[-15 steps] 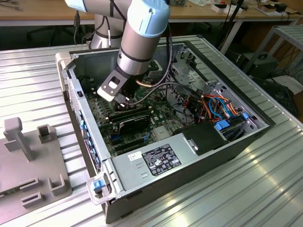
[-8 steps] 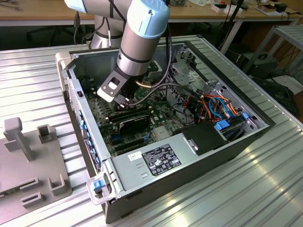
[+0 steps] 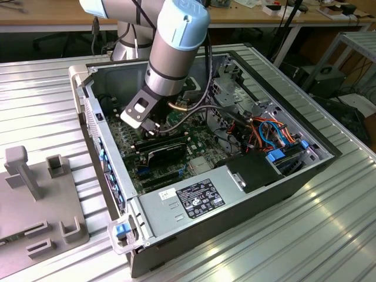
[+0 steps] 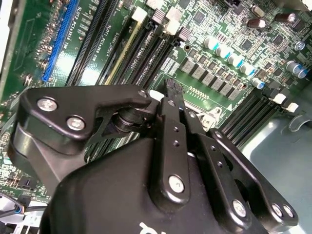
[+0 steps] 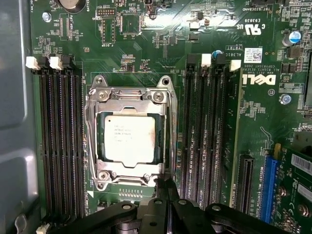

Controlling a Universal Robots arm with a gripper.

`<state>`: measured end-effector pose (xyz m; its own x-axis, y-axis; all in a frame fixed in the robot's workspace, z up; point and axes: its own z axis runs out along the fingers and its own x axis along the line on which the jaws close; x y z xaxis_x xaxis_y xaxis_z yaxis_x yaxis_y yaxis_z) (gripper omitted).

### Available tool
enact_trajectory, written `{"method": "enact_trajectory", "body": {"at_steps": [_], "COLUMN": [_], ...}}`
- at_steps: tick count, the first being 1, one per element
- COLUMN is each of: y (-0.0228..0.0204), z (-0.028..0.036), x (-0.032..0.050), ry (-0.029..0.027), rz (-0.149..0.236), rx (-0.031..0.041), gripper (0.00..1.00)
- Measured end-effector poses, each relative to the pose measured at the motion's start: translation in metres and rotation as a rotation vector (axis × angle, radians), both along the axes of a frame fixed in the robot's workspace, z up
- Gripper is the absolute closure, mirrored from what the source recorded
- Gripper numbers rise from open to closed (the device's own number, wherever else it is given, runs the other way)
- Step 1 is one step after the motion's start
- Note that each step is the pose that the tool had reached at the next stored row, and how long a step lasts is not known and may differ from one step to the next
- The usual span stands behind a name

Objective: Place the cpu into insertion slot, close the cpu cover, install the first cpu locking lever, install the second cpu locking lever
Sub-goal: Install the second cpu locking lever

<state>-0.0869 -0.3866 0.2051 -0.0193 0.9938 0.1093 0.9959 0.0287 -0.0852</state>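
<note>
Hovering by the cpu cover, the pincer looks together; cpu seated.

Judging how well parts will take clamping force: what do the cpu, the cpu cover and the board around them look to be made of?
The cpu: probably metal, a dull, flat silvery-tan face.
The cpu cover: likely thin stamped metal, with shiny glints along its frame.
The circuit board: glossy green laminate carrying soldered parts.

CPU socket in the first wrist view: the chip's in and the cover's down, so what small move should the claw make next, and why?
Probably ease the claw onto what looks like the locking lever beside the cpu cover: the cpu already sits under that lowered cover.
</note>
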Motion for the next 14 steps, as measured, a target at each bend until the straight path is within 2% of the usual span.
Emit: {"method": "enact_trajectory", "body": {"at_steps": [8, 11, 14], "y": [0.0, 0.0, 0.0], "z": [-0.0027, 0.0005, 0.0011], "x": [0.0, 0.0, 0.0], "ry": [0.0, -0.0002, -0.0002], "rz": [0.0, 0.0, 0.0], "rx": [0.0012, 0.0014, 0.0017], "gripper": [0.89, 0.89, 0.89]}}
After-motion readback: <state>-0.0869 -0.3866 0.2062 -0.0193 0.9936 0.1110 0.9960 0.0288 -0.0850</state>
